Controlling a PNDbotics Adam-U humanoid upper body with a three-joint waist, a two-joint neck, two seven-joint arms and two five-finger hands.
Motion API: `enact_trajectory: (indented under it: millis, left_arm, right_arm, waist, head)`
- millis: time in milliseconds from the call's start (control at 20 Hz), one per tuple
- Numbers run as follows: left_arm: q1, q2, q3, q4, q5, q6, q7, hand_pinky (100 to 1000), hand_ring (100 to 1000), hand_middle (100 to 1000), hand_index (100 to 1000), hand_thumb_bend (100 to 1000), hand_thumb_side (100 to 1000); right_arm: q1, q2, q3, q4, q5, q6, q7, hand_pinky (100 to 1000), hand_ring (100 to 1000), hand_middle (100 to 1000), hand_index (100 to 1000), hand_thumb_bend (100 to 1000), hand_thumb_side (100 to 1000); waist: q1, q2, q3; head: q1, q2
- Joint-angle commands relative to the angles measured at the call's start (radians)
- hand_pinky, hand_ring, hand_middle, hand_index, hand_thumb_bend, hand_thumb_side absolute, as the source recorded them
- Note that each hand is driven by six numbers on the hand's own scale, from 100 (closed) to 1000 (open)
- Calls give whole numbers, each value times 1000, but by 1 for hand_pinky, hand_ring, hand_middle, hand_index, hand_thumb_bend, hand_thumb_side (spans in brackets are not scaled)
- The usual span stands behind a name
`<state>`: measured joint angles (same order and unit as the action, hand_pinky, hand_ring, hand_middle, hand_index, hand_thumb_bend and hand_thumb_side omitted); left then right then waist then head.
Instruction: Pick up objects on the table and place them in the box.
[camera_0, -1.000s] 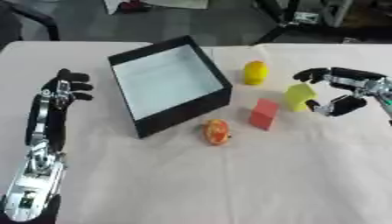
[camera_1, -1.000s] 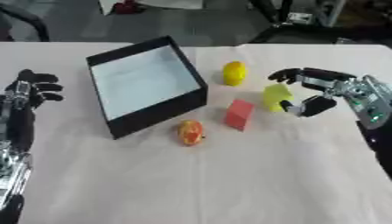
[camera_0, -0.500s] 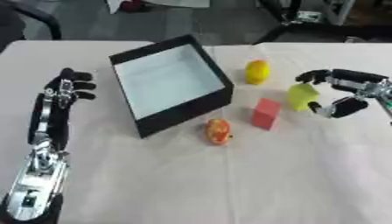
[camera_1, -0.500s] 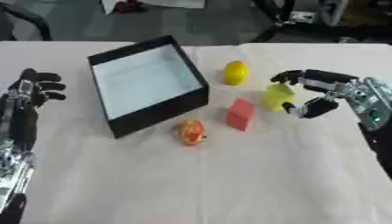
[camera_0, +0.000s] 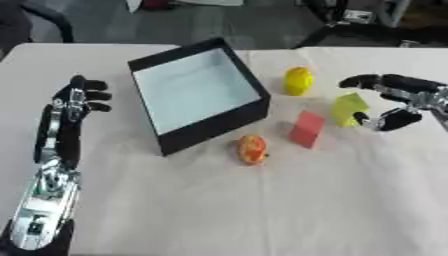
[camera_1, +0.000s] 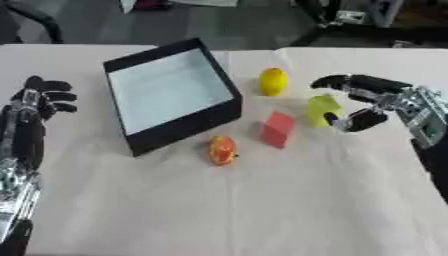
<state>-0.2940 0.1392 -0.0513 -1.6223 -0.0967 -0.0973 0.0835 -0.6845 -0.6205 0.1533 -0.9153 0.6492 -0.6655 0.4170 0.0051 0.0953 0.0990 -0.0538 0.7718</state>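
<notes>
A black box (camera_0: 198, 95) with a pale inside stands open left of centre. To its right lie a yellow lemon-like object (camera_0: 297, 80), a yellow-green block (camera_0: 348, 108), a red block (camera_0: 306, 129) and an orange fruit-like object (camera_0: 251, 149). My right hand (camera_1: 378, 98) is open around the yellow-green block's right side, fingers above it and thumb below, not closed on it. My left hand (camera_0: 74, 101) rests open at the left edge, fingers pointing right.
The table (camera_0: 262, 210) is covered with a pale cloth. Dark chair and stand bases (camera_0: 350, 20) show beyond the far edge.
My right hand has edged slightly closer to the yellow-green block. The left hand and the objects have not moved.
</notes>
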Motion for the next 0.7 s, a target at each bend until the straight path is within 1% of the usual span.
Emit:
enact_trajectory:
  millis: [50, 150, 200, 250, 700]
  left_arm:
    - [-19, 4, -4, -25, 1, -1, -4, 581, 623, 604, 654, 100, 900]
    - [-21, 3, -6, -26, 1, -1, -6, 581, 623, 604, 654, 100, 899]
    - [-22, 2, -6, -26, 1, -1, -6, 581, 623, 604, 654, 100, 904]
    - [-24, 2, -7, -26, 2, -1, -7, 581, 623, 604, 654, 100, 898]
    - [-31, -1, -9, -29, 2, -2, -11, 582, 624, 604, 654, 100, 899]
  right_arm:
    - [-22, -40, -16, 1, 17, -1, -28, 909, 966, 958, 985, 100, 239]
    - [-23, -44, -18, 5, 25, 0, -36, 909, 966, 958, 985, 100, 241]
    - [-23, -46, -19, 9, 30, 1, -40, 909, 966, 957, 985, 100, 195]
    - [-22, -47, -20, 14, 35, 3, -42, 910, 967, 957, 986, 100, 245]
    - [-14, -58, -31, 60, 94, 9, -66, 911, 968, 948, 986, 100, 259]
  waist:
    - [14, 5, 2]
    - [15, 7, 6]
    - [15, 8, 7]
    - [15, 9, 9]
    - [16, 15, 18]
  head:
    - [-3, -2]
    - [-5, -2]
    - [-6, -2]
    - [-6, -2]
    - [-9, -2]
